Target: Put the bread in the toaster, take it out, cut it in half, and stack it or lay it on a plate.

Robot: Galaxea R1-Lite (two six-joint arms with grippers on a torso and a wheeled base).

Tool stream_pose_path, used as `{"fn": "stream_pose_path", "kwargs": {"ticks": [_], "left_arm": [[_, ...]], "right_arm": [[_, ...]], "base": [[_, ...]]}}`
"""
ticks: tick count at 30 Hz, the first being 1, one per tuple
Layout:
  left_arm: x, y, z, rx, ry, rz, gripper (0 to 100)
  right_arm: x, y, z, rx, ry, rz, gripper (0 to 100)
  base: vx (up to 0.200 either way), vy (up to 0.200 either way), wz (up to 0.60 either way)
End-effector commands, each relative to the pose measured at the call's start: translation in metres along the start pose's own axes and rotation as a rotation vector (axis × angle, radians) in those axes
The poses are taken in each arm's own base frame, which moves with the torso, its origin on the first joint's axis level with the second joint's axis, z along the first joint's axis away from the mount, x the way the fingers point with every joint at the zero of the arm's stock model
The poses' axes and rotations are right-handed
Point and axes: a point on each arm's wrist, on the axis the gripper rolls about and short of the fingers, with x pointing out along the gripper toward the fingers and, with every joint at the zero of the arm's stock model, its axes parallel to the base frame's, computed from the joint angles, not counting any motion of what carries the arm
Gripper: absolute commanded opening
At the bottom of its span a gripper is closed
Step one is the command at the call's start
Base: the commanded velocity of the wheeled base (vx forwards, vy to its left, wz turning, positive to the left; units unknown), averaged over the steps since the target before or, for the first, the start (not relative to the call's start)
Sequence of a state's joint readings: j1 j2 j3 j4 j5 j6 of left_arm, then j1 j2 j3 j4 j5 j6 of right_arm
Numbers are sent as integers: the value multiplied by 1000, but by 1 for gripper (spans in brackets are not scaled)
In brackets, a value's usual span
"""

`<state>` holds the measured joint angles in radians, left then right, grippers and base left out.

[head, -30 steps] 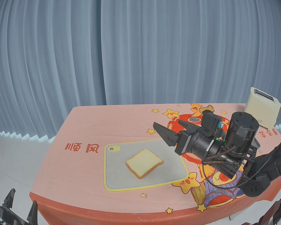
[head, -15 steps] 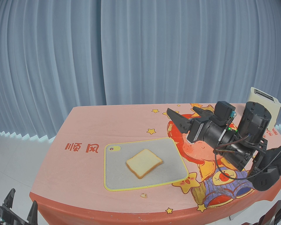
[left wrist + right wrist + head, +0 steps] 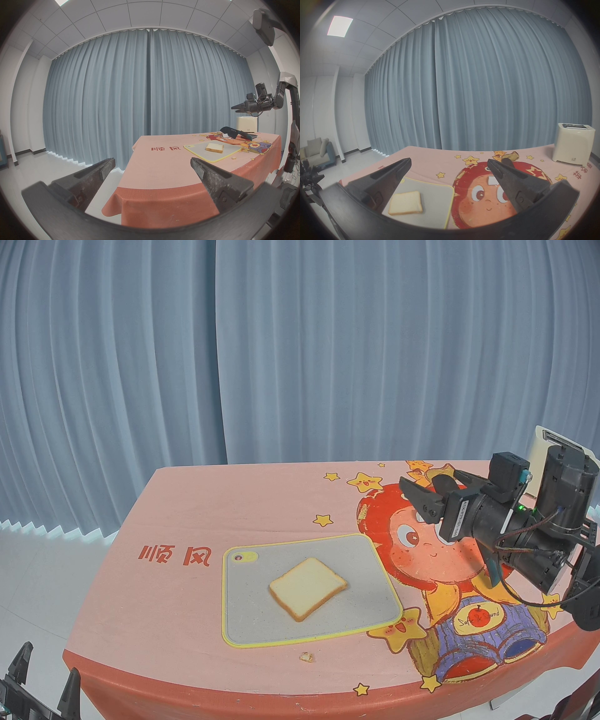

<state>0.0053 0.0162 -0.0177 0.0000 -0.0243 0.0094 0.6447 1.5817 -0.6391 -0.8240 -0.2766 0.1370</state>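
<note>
Evidently we judged cutting and plating undone — bread (image 3: 307, 587) lay whole on the cutting board (image 3: 256, 609), toaster (image 3: 573, 143) well beyond it; both our jaws gaped wide, empty.

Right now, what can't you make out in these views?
Toaster: head view, right arm covers most; slot contents unseen.
Dark tool, likely a knife: left wrist view, too small for detail.
Left gripper: head view, cut off by bottom edge.
</note>
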Motion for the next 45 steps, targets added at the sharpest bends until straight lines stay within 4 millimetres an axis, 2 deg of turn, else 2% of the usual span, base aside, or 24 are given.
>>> {"fn": "stream_pose_path", "kwargs": {"ticks": [1,12,35,45], "left_arm": [[1,0,-5,0,12,0,100],[1,0,-5,0,12,0,100],[1,0,-5,0,12,0,100],[1,0,-5,0,12,0,100]], "right_arm": [[-7,-7,7,5,-12,-23,100],[-17,-12,13,-4,2,-34,100],[-20,-13,16,-3,-8,-34,100],[-14,-30,13,-10,7,-96,100]], "base": [[0,0,0],[0,0,0],[0,0,0],[0,0,0]]}}
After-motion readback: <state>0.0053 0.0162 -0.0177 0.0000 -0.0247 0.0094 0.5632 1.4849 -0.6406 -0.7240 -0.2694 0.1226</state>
